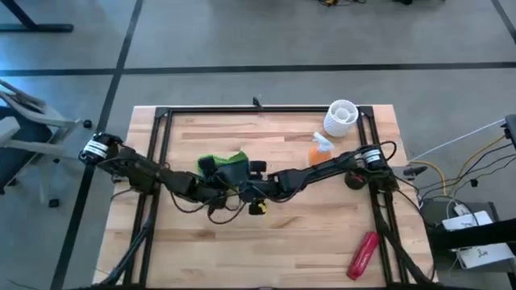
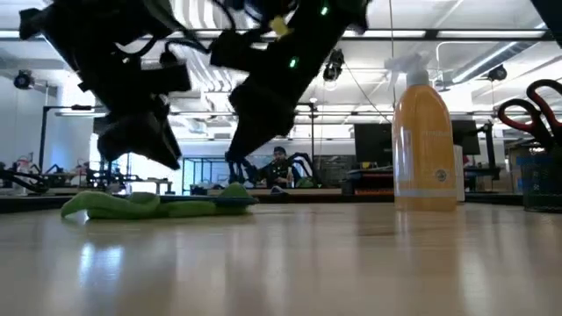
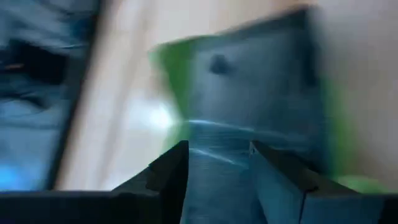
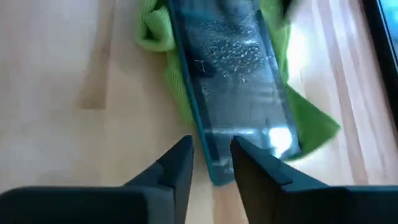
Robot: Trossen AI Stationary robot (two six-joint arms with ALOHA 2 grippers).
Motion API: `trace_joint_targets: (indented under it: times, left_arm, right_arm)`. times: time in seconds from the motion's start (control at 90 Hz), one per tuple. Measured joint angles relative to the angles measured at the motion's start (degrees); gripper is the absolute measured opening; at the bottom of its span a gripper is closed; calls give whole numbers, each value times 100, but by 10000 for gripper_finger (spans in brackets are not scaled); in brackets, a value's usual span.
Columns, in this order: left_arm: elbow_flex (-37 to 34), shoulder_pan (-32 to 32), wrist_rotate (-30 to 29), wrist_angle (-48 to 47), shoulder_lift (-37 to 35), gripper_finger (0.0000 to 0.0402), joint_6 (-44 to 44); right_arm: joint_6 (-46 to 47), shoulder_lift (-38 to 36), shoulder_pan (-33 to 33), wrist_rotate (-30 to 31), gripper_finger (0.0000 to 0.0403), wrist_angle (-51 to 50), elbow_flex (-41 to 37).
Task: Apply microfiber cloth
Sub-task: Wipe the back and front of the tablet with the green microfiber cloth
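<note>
The microfiber cloth (image 4: 180,87) is a bright lime-green rag, soft and rumpled, lying flat on the wooden table (image 1: 282,242) a little left of its middle. A dark flat rectangular device (image 4: 233,81), its glassy face speckled with droplets, lies on top of the cloth, and green shows along both of its long sides and past one corner. In the low view the cloth (image 2: 149,204) reads as a low, wrinkled strip that spreads left to right along the tabletop, barely rising above it. In the right wrist view the device's long axis runs away from the fingers, with its near short end toward them.

Both arms meet over this spot. The left gripper (image 3: 217,165) hangs just above the device with its fingers parted around a narrow gap, grasping nothing that I can see. The right gripper (image 4: 211,155) sits at the device's near end, its fingers also a little apart; whether they touch that edge I cannot tell.

To the right stand an orange spray bottle (image 1: 320,150) and a white cup (image 1: 341,118), well apart from the cloth. A red object (image 1: 362,254) lies near the front right corner. Bare wood stretches in front of the cloth and to its left.
</note>
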Motion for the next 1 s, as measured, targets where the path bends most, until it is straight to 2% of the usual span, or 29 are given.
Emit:
trace_joint_targets:
  times: [0.089, 0.3, 0.433, 0.556, 0.722, 1.0]
  left_arm:
    - [-184, 89, -461, 5, -157, 150, -214]
    - [-804, 861, -429, 169, -269, 127, -707]
    - [-1281, 1297, 113, 773, -227, 110, -636]
    - [-1743, 1425, 724, 1798, -212, 98, -296]
    - [-2149, 1425, 844, 2357, -192, 87, -355]
    - [-2350, 1423, 880, 2614, -186, 74, -440]
  right_arm:
    - [-362, 233, -44, -1, 117, 355, 0]
    - [-1033, 522, -71, 23, 131, 879, -2]
    - [-1612, 737, -89, 167, 135, 884, 0]
    - [-2211, 854, -85, 540, 139, 889, 1]
    - [-2906, 878, -59, 1722, 136, 774, -2]
    - [-3442, 930, -174, 1714, 100, 1053, -10]
